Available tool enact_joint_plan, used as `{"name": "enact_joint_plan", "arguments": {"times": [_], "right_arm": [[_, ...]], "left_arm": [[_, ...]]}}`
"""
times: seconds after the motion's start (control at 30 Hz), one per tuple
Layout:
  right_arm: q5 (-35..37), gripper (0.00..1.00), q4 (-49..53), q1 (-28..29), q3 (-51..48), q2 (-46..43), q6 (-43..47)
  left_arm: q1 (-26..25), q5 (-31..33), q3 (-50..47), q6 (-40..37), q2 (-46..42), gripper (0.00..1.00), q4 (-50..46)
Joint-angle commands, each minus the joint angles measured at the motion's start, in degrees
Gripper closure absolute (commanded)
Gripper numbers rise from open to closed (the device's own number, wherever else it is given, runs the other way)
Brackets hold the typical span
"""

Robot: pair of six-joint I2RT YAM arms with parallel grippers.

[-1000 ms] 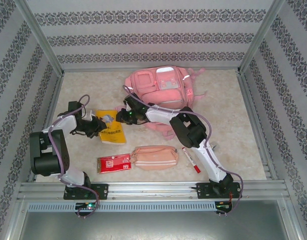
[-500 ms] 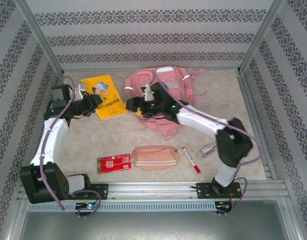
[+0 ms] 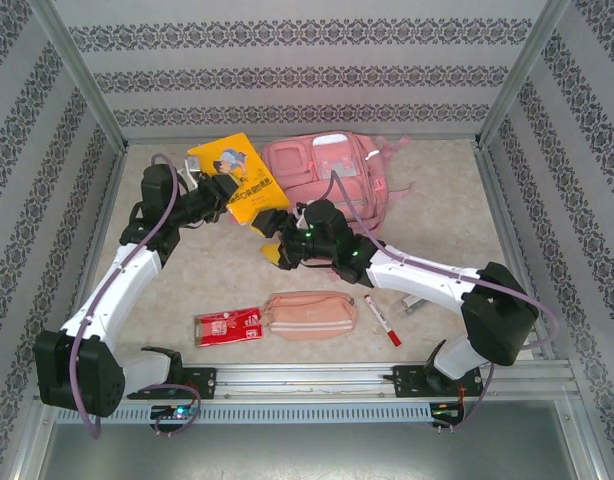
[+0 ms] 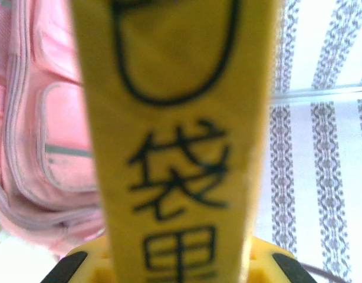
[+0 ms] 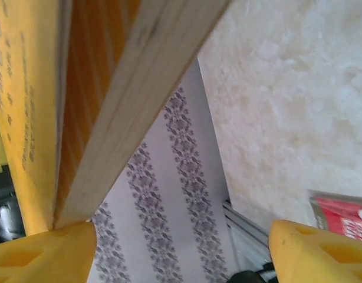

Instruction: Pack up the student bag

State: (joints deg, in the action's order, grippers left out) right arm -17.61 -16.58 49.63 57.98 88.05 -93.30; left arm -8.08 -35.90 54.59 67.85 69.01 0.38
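Left grip: the left gripper [image 3: 225,196] is clamped on a thin yellow paperback book with black printed characters [image 3: 232,178]; on the left wrist camera its cover [image 4: 175,135] runs up out of the closed jaws
Right grip: the right gripper [image 3: 277,242] stands wide apart and holds nothing; on its wrist camera one yellow fingertip [image 5: 42,253] sits at the book's lower corner [image 5: 104,118] and the other [image 5: 319,250] hangs free over the table [image 5: 299,88]
Book: we see it lifted off the table and tilted, its far edge just beside the bag's left side
Bag: the large pink fabric backpack [image 3: 332,175] lies flat at the far middle of the table, pockets up; we cannot tell whether its main opening is unzipped
Just changed: in the last second the book left the table and swung over to the bag, while the right jaws left the book's right edge, widened and drew back under the book
Meaning: we judge the first item is about to go in, the right arm set to steady it
Still waiting: a pink oblong zip pouch [image 3: 309,312], a red flat packet [image 3: 228,326] and a red-capped marker [image 3: 382,320] near the front edge
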Motion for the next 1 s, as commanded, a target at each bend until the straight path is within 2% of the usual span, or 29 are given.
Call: {"name": "enact_joint_plan", "arguments": {"times": [0.0,0.1,0.37,0.5,0.8,0.97], "right_arm": [[8.3,0.25,-8.4,-0.3,0.3,0.2,-3.7],[10.9,0.25,-8.0,-0.2,-1.8,-2.0,-4.0],[14.1,0.24,-6.8,-0.1,-6.5,-8.3,-5.2],[13.7,0.22,-6.8,-0.1,-6.9,-7.7,-9.1],[14.5,0.24,-9.5,-0.2,-3.6,-2.5,-10.7],[17.2,0.26,-8.6,-0.1,-4.5,-4.0,-10.6]], "left_arm": [[-4.4,0.0,-0.3,5.0,-1.2,1.0,4.3],[-4.8,2.9,-1.0,4.9,-2.8,1.0,0.9],[-5.1,4.0,-3.2,7.6,-2.9,1.0,0.6],[-5.7,1.5,-1.9,8.1,-1.2,1.0,1.0],[-7.7,0.8,-2.9,10.4,-1.1,1.0,1.4],[-7.7,1.7,-3.5,10.4,-1.1,0.99,0.3]]}}
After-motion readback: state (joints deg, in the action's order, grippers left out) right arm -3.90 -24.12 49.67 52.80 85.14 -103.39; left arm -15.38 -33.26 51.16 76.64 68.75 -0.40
